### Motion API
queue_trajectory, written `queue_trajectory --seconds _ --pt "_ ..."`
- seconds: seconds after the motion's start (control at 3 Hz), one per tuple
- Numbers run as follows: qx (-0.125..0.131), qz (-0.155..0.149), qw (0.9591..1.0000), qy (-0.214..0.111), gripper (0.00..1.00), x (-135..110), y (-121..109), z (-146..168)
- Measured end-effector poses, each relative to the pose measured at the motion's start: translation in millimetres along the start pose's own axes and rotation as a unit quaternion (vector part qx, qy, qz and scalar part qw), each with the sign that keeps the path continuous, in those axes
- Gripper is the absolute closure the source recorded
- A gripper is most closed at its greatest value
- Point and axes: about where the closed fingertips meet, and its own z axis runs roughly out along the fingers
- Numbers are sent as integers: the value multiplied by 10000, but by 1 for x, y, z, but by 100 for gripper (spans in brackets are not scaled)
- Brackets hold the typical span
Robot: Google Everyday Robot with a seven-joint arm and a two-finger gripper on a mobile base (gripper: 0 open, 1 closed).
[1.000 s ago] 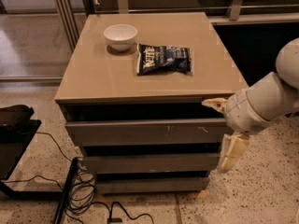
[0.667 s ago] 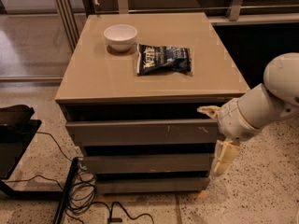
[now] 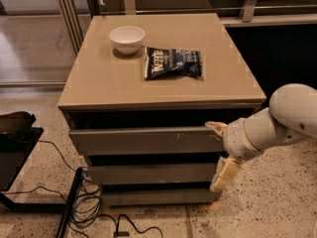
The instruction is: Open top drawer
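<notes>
The white arm's cream two-finger end effector (image 3: 214, 155) is spread wide and grips nothing, its upper finger at the right end of the wide, scratched grey-taupe top drawer (image 3: 143, 141), which sits directly beneath the beige bench (image 3: 99, 83) top.

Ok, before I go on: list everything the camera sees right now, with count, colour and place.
top drawer: one, grey-taupe, highest of three fronts in the cabinet.
lower drawer fronts: two, grey, stacked beneath it.
cabinet top: one, beige, flat.
bowl: one, white, back left of the cabinet top.
chip bag: one, dark blue, lying flat to the right of the bowl.
cables: a tangle, black, on the speckled floor at the cabinet's lower left.
black object: one, at the left edge; cannot tell what it is.
arm: one, white, at the right.
gripper: one, pale fingers open, at the right end of the top drawer's front.
</notes>
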Motion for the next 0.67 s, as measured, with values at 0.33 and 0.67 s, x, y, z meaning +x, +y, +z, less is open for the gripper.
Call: queue_trajectory --seconds 0.33,0.67 --pt "241 119 9996 -66 0 8 -10 27" --pt "498 39 9987 -46 0 10 -35 42"
